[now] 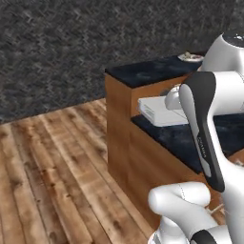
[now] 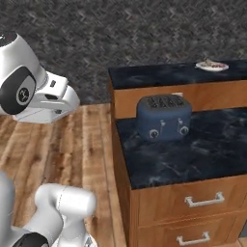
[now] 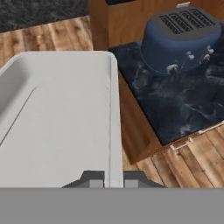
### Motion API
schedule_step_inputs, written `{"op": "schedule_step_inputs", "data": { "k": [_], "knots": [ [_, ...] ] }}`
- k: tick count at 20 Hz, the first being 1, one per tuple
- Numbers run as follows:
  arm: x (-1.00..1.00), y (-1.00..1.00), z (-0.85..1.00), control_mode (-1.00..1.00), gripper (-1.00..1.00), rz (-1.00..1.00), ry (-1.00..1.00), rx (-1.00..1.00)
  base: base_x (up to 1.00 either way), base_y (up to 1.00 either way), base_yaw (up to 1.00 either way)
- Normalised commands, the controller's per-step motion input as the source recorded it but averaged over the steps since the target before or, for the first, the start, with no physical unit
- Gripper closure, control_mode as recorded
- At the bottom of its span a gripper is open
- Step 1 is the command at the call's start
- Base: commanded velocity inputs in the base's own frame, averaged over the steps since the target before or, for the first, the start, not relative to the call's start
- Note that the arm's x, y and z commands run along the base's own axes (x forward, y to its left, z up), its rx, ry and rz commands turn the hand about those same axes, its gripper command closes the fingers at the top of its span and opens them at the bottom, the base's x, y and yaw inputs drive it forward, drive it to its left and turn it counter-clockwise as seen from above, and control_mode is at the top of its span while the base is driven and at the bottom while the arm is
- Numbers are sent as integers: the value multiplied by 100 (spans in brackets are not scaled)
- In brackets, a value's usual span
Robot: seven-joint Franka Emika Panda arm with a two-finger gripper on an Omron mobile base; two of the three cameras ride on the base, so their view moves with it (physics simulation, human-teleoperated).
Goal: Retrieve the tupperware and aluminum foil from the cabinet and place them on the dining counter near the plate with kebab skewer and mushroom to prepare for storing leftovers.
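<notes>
The white rectangular plastic tupperware point(image 1: 159, 110) appears in the left base view as a pale shallow box held above the lower dark marble tabletop point(image 1: 183, 138), just beside the robot's white forearm, which hides its right end. Behind it rises a wooden cabinet block with a higher dark marble tabletop point(image 1: 147, 70), and at that surface's far right sits a small white plate point(image 1: 190, 57) with a bit of food on it; the food is too small to tell apart. Brown wooden plank floor point(image 1: 52, 171) spreads to the left, below a dark grey patterned wall.

In the right base view, a dark blue four-slot toaster point(image 2: 163, 117) stands on the lower tabletop, against the wooden step of the higher one. The white plate lies near the far right end of the higher tabletop, holding small brownish pieces. Two wooden drawers with pale metal handles point(image 2: 204, 199) face forward beneath the lower surface. The arm's white upper links sit at the left, over the floor.

In the hand view, the tupperware lies open side toward the camera, its shallow white interior bare, with nothing in it. The gripper point(image 3: 113, 180) is closed on the tupperware's right-hand rim, its two small dark tips pinching that thin wall. To the right, the toaster stands on the lower tabletop, well apart from the container.
</notes>
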Motion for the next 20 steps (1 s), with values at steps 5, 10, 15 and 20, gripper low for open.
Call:
{"op": "schedule_step_inputs", "data": {
  "k": [5,10,15,20],
  "knots": [
    [0,0,0,100,100,0,0,0,76,100,-49],
    [0,0,0,100,100,0,0,0,66,100,-52],
    [0,0,0,100,100,0,0,0,53,100,-50],
    [0,0,0,100,100,0,0,0,50,100,-48]
  ]
}}
